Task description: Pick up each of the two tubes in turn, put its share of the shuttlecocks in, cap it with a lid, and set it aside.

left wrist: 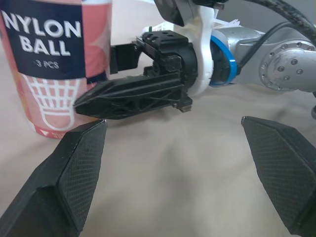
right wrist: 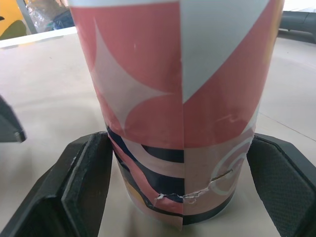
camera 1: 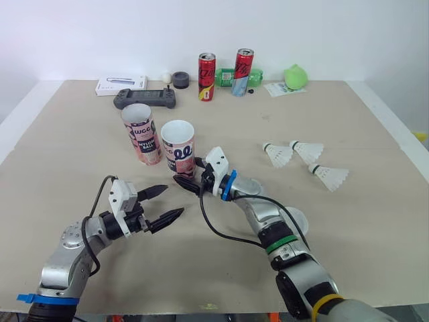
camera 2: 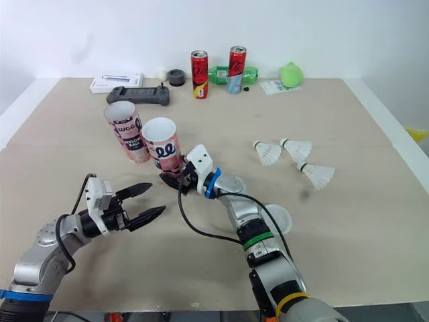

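The right end effector [camera 2: 171, 180] sits at the nearer tube [camera 2: 159, 143].

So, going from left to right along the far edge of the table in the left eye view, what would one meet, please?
White box → small white ball → black round object → red can → red-and-silver can → green object.
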Controlling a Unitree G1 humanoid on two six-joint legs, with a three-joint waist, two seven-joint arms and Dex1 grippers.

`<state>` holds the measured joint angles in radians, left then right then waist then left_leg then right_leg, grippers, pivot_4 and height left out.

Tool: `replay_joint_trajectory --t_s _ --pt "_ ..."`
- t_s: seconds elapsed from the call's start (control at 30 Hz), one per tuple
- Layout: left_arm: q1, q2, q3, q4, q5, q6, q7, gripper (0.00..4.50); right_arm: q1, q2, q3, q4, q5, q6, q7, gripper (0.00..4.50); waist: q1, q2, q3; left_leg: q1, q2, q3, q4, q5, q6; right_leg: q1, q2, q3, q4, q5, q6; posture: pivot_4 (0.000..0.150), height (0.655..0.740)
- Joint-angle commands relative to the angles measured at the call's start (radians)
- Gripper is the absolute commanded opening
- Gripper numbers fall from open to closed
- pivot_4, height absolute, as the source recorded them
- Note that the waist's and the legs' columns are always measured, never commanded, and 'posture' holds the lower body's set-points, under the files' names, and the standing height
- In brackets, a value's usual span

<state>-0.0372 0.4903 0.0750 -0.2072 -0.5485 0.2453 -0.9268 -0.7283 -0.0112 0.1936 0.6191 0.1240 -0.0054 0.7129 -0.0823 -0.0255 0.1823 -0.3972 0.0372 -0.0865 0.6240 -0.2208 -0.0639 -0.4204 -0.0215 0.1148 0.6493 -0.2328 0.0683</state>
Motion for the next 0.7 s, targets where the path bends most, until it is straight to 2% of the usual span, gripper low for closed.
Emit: replay_joint_trajectory --t_s 0.03,0.1,0.2,0.23,0.5,0.7 --pt "0.001 0.001 0.008 -0.038 0.002 -0.015 0.008 4.5 -0.045 0.028 -0.01 0.039 -0.004 -0.047 0.0 4.43 -0.001 0.0 0.0 0.0 0.0 0.0 0.0 0.0 0.0 0.0 0.0 0.0 0.0 0.0 0.0 0.15 0.74" --pt "0.001 0.001 0.007 -0.039 0.002 -0.015 0.011 4.5 -0.056 0.035 -0.015 0.065 -0.006 -0.063 -0.001 4.43 -0.002 0.0 0.0 0.0 0.0 0.0 0.0 0.0 0.0 0.0 0.0 0.0 0.0 0.0 0.0 0.15 0.74" --pt "0.0 0.0 0.006 -0.04 0.002 -0.016 0.013 4.5 -0.063 0.04 -0.021 0.085 -0.005 -0.079 0.007 3.66 -0.003 0.0 0.0 0.0 0.001 0.0 0.0 0.0 0.0 0.0 0.001 0.0 0.001 0.0 0.0 0.15 0.74" --pt "0.001 0.0 0.006 -0.04 0.002 -0.017 0.014 4.5 -0.061 0.041 -0.021 0.083 -0.002 -0.081 0.016 3.21 -0.003 0.0 0.0 0.0 0.001 0.0 0.0 0.0 0.0 0.0 0.001 0.0 0.001 0.0 0.0 0.15 0.74" --pt "-0.008 0.0 0.005 -0.04 0.004 -0.018 0.023 4.5 -0.015 0.02 -0.025 -0.01 0.02 -0.056 0.066 3.21 -0.003 0.0 0.0 0.0 0.003 0.0 0.0 0.0 0.0 0.0 0.003 0.0 0.001 0.0 0.0 0.15 0.74" --pt "-0.125 -0.023 0.026 -0.02 -0.001 0.005 0.106 4.5 0.157 -0.117 -0.133 -0.449 0.119 0.129 0.009 3.21 0.014 0.0 0.0 -0.002 0.002 -0.002 0.001 0.0 0.0 0.0 0.003 0.0 0.001 0.0 0.0 0.15 0.74"
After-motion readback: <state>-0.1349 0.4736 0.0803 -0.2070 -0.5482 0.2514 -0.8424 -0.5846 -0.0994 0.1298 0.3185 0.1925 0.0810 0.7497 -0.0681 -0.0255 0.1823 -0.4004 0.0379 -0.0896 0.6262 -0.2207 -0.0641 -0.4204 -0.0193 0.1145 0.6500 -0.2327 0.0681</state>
